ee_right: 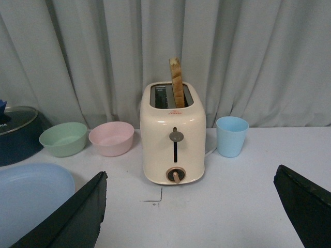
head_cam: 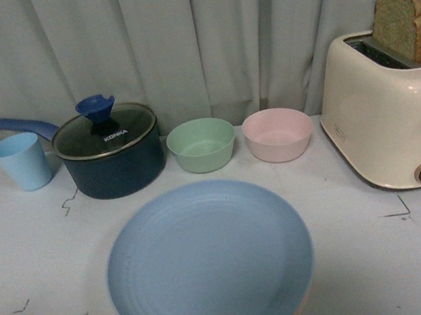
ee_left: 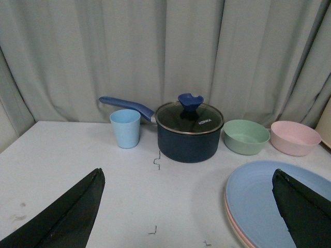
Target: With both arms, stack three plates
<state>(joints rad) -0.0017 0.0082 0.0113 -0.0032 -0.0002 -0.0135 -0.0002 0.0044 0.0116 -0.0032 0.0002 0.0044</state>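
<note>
Left wrist view, plates [ee_left: 258, 199] stacked beside open, empty left end effector [ee_left: 189, 206], apart.

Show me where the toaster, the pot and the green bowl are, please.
toaster [ee_right: 174, 150]: right wrist view, on its cream front face beside the lever slot.
pot [head_cam: 115, 169]: front view, on its dark blue side wall.
green bowl [head_cam: 202, 146]: front view, on its inner hollow.
</note>
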